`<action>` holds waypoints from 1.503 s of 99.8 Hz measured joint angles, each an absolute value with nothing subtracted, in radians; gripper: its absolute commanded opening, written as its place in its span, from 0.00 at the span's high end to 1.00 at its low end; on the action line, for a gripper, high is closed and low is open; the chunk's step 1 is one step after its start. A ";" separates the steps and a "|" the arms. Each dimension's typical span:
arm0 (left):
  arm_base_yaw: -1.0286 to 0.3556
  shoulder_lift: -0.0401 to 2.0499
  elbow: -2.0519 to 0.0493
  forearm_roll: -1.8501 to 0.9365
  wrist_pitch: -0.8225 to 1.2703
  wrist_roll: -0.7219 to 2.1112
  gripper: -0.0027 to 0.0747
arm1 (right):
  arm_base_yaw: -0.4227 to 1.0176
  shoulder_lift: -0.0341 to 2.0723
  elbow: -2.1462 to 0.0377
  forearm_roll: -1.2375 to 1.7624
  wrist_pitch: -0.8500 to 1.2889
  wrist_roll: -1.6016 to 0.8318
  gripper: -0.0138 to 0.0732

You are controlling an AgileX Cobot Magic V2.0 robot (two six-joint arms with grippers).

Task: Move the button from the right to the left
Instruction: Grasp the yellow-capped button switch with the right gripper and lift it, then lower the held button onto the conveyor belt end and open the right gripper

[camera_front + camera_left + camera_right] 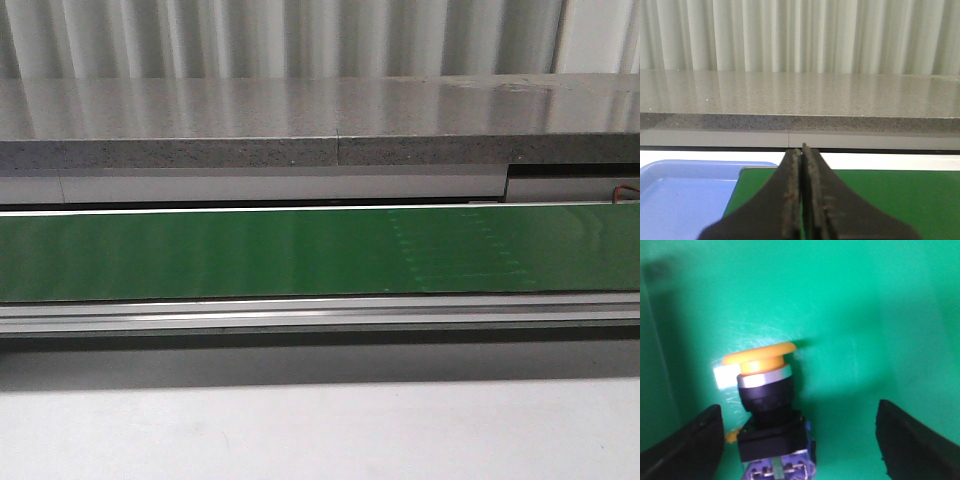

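Right gripper (800,440) spread wide over green belt (850,315); push button (767,410) between fingers, nearer one finger (687,445), untouched. Left gripper (802,192) pinched closed, empty, above belt beside blue tray (685,195).

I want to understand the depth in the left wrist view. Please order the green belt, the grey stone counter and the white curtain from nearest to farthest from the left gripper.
1. Green belt, directly under and beside the shut left gripper.
2. Grey stone counter, beyond the belt.
3. White curtain, behind the counter.
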State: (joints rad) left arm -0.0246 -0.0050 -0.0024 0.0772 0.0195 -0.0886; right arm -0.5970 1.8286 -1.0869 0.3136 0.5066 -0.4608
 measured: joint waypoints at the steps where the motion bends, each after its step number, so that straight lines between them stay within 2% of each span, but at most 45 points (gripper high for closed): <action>1: -0.025 -0.005 -0.002 0.077 0.020 -0.089 0.99 | -0.597 1.832 -1.087 0.314 0.505 -0.461 0.13; 9: -0.025 -0.005 -0.002 0.077 0.020 -0.089 0.99 | -0.597 1.854 -1.089 0.316 0.503 -0.461 0.15; 14: -0.025 -0.005 -0.002 0.077 0.020 -0.089 0.99 | -0.597 1.868 -1.091 0.317 0.503 -0.463 0.21; 28: -0.025 -0.005 -0.002 0.077 0.020 -0.089 0.99 | -0.597 1.882 -1.095 0.317 0.494 -0.466 0.50; 33: -0.025 -0.005 -0.002 0.077 0.020 -0.089 0.99 | -0.597 1.884 -1.095 0.317 0.492 -0.468 0.58; 38: -0.025 -0.005 -0.002 0.077 0.020 -0.089 0.99 | -0.597 1.884 -1.095 0.317 0.489 -0.468 0.62; 64: -0.025 -0.005 -0.002 0.077 0.020 -0.089 0.99 | -0.597 1.870 -1.134 0.345 0.540 -0.468 0.62; 84: -0.025 -0.005 -0.002 0.077 0.020 -0.089 0.99 | -0.582 1.742 -1.153 0.410 0.604 -0.470 0.62; 106: -0.025 -0.005 -0.002 0.077 0.020 -0.089 0.99 | -0.453 1.604 -1.153 0.413 0.676 -0.470 0.62; 126: -0.025 -0.005 -0.002 0.077 0.020 -0.089 0.99 | -0.329 1.573 -1.134 0.414 0.707 -0.470 0.62; 150: -0.025 -0.005 -0.002 0.077 0.020 -0.089 0.99 | -0.282 1.573 -1.033 0.414 0.696 -0.461 0.62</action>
State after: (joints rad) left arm -0.0246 -0.0050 -0.0024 0.0772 0.0195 -0.0886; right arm -0.2819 1.5725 -1.0327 0.4140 0.6958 -0.4612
